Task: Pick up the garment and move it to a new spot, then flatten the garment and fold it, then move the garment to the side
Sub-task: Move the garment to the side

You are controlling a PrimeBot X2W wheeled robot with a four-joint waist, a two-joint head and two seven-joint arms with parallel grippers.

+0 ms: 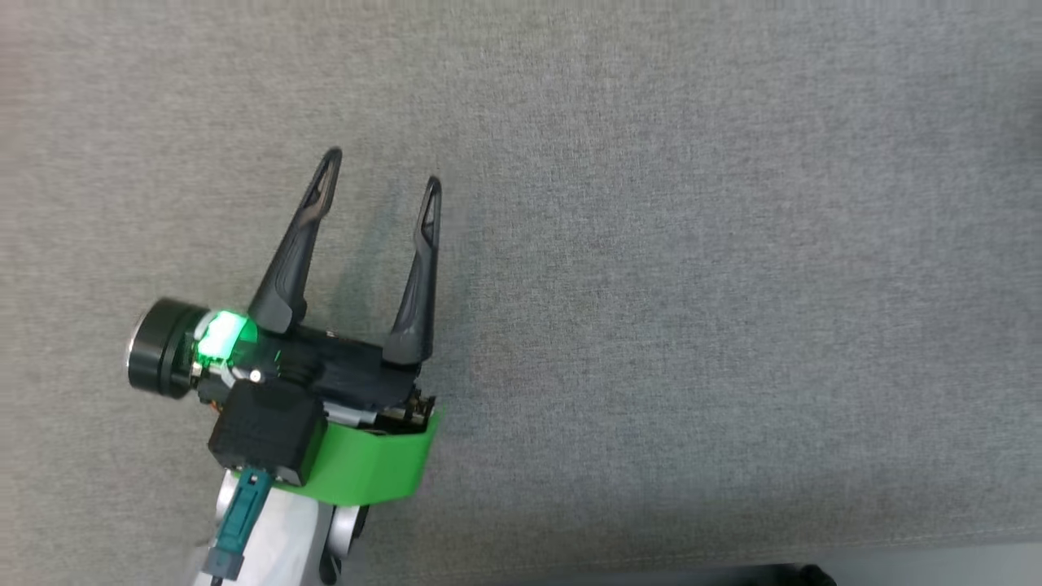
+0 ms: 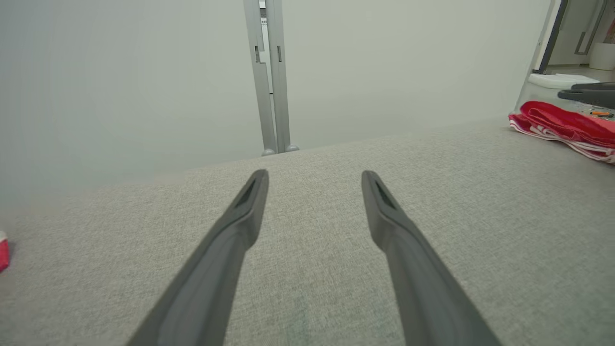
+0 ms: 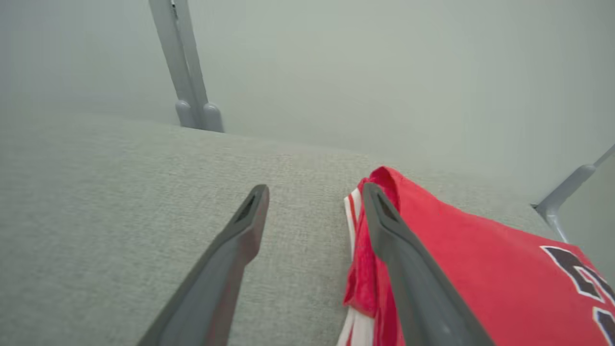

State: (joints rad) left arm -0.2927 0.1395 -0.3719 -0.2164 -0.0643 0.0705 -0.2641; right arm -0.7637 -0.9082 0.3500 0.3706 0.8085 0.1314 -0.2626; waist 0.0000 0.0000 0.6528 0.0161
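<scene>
Left gripper (image 1: 383,169): seen from the head camera at lower left, above the grey fabric surface (image 1: 733,244). Fingers point up and slightly right in that view. Jaws spread wide, only bare grey weave between them; nothing grasped. Green light (image 1: 221,338) lit on the wrist housing, green band (image 1: 374,468) wrapped below it.

Left wrist camera: same spread, both fingers over plain fabric. Garment (image 2: 567,127) sits at the far right of this view, well apart from the left gripper: a red bundle, white-striped edge facing the camera, lying on the grey surface near its far edge. Dark fingers (image 2: 591,96) of the other arm reach in from the right edge just above the bundle; contact cannot be judged from here. Small red patch (image 2: 2,250) at the left edge, cut off, not identifiable. Grey upright post (image 2: 271,77) behind the surface, against a pale wall.

Right gripper (image 3: 315,187): jaws apart, gap between the fingertips shows mostly grey fabric, with the garment's striped edge by the right-hand finger, so no grip. Garment lies flat on the surface at the right of this view: red cloth, white-striped hem, black lettering with white outline at lower right. Its near edge is bunched beside and under the right-hand finger; touching or just over it cannot be told
</scene>
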